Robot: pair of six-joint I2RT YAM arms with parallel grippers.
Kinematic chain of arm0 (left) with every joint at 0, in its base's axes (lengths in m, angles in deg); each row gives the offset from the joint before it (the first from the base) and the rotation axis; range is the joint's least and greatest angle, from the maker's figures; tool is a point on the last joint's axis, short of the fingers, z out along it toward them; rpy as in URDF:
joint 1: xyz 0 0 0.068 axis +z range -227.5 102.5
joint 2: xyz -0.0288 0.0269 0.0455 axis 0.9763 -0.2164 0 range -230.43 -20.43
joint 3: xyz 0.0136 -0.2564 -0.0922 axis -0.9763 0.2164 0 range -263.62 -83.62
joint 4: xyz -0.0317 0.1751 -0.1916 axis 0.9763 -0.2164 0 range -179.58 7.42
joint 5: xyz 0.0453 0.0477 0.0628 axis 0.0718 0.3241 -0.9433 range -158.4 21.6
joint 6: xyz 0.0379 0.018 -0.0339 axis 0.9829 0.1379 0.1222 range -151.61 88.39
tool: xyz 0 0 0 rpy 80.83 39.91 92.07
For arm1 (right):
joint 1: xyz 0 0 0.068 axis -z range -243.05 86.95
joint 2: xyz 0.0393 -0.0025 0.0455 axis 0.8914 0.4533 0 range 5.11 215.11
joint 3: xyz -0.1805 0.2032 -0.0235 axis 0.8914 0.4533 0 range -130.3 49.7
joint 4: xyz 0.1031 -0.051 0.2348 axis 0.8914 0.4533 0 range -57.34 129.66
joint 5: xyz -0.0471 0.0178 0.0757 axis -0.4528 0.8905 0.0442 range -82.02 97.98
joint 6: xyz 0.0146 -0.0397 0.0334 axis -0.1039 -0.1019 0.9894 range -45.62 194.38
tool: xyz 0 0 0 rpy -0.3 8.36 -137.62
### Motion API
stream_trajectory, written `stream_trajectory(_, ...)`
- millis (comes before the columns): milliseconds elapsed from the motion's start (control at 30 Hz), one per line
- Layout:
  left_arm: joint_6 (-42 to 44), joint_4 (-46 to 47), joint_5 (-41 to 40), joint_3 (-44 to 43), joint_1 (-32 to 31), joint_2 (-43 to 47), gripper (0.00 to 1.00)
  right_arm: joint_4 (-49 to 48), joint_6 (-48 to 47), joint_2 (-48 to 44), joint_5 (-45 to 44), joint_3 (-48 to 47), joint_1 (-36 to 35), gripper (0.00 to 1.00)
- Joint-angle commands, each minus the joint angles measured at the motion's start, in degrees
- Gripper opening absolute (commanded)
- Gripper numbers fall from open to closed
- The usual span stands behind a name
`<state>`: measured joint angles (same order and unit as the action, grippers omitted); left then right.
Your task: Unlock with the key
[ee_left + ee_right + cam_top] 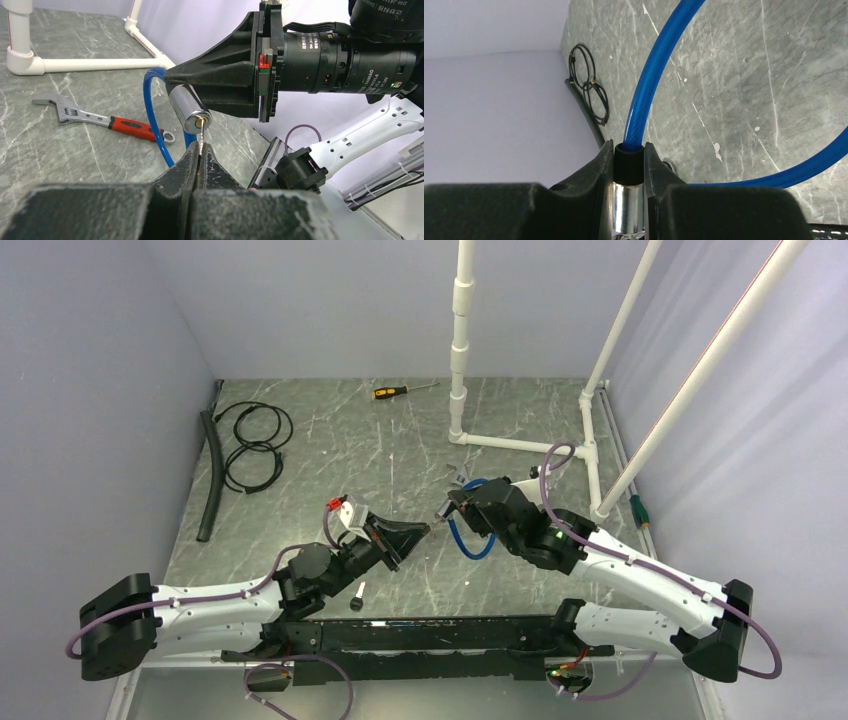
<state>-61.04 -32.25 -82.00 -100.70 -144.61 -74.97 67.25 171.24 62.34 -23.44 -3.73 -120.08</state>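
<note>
Key (201,137), pinched in my left gripper (200,151), meets the keyway (201,121) of the lock (184,102) clamped in my right gripper (629,150) at centre; any tilt as I push could jam or slip it.

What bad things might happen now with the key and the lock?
1. The left gripper pinches the thin key only at its end, with the tip just at the keyhole of the lock. A push slightly off line might bend it or make it slip.
2. The lock is smooth round metal in the right gripper, so it may spin when the key turns.
</note>
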Motion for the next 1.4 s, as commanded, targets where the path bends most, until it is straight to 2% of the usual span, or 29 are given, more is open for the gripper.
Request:
stream_trajectory(0,0.2,2.9,-1.2,0.1,-0.1,0.1,0.0,-4.0,-0.2,-0.6,-0.6,-0.2,0.0,0.0)
stream_trajectory(533,-0.6,1.4,-4.2,-2.0,-0.1,-3.7,0.0,-3.3,1.4,1.0,0.4,-0.5,0.0,0.0)
stream_trajectory(900,-2.0,-5.2,-10.5,-3.7,-0.1,-4.0,0.0,0.2,3.9,2.3,0.0,-1.2,-0.1,0.0)
stream_trajectory(1367,-3.4,-11.7,-13.9,-5.9,-0.1,-4.8,0.0,4.9,7.4,6.9,-1.6,-4.1,-1.7,0.0)
